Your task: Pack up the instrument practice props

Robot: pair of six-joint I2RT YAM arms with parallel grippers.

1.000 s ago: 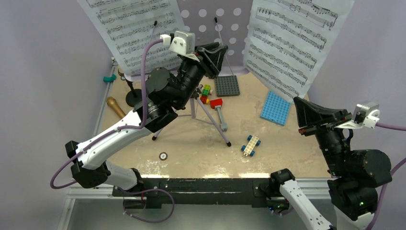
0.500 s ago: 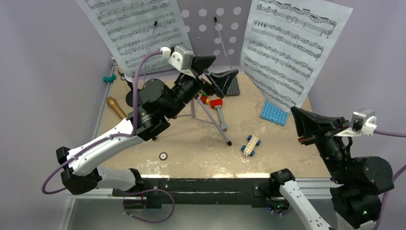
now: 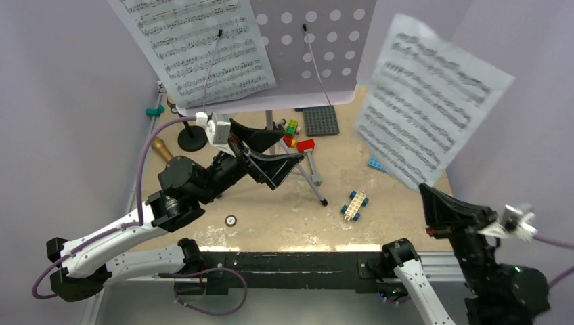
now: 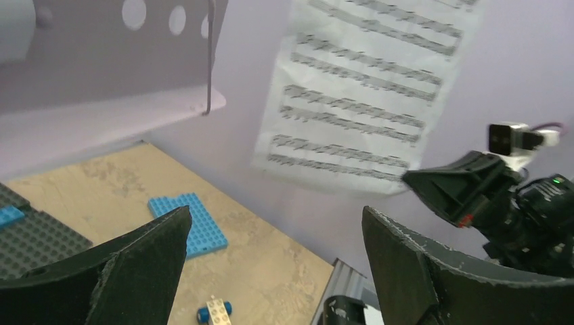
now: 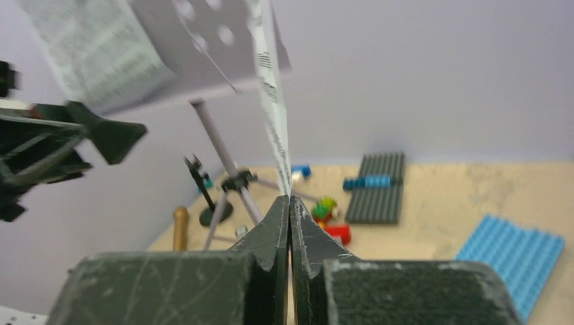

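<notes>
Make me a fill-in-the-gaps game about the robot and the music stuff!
The left gripper is ____.
The right gripper pinches a page of ____.
The stand has ____ other page on it.
The hammer has a ____ head.
Missing words: open; music; one; red.

We see thin matt paper pages [image 3: 433, 101], a smooth matt lilac stand [image 4: 88, 68], studded plastic bricks [image 3: 355, 203], and a rough, worn tan tabletop [image 3: 271, 203].
</notes>
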